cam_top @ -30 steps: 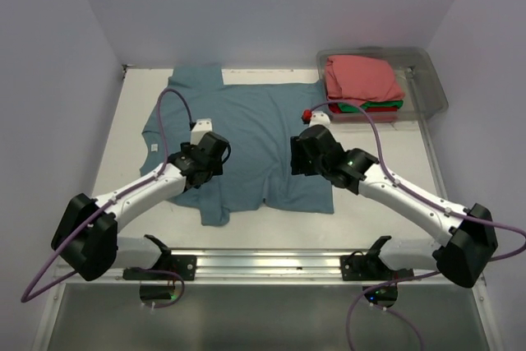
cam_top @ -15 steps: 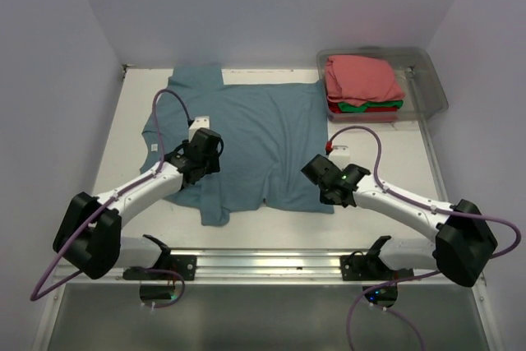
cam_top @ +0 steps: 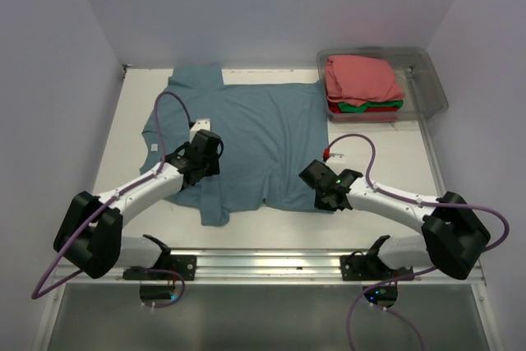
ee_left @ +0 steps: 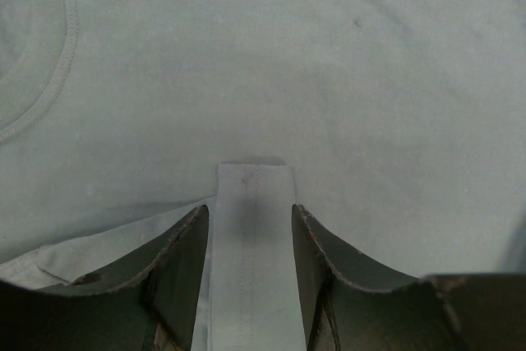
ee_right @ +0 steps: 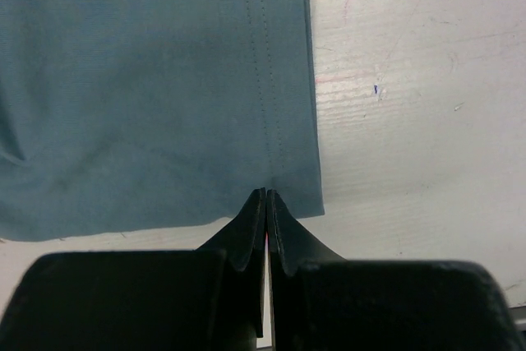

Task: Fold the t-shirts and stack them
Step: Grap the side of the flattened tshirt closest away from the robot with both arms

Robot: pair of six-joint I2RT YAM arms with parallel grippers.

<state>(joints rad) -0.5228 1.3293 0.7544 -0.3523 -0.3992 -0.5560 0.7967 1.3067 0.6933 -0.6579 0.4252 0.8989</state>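
Where the white tabletop (cam_top: 386, 154) lies between pale walls, item one is the slate-blue t-shirt (cam_top: 263, 129), spread flat and unfolded across the middle, collar to the left, hem to the right, one sleeve reaching toward the far edge and the other toward the near edge. Item two, the left tool (cam_top: 207, 150), hangs low over the left half of that shirt; its wrist view shows the dark fingers (ee_left: 185, 244) spread, a narrow pale band of the blue cloth (ee_left: 329, 80) running between them, the collar seam curving at upper left. Whether the pads press that band cannot be told. Item three, the right tool (cam_top: 323, 193), sits at the near right corner of the shirt; in its wrist view the tool (ee_right: 267, 195) has its fingertips pressed together, touching the near edge of the cloth (ee_right: 140, 80) just beside the stitched hem, bare tabletop (ee_right: 411, 80) to the right. Whether fabric is caught between the tips cannot be told. Item four, a clear plastic bin (cam_top: 431, 80), stands at the far right, well apart from both tools. It holds three folded tees in a stack: the salmon-pink t-shirt (cam_top: 362, 78) on top, the green t-shirt (cam_top: 349, 108) showing under its near edge, the red t-shirt (cam_top: 362, 114) lowest. Purple cables loop above each arm.
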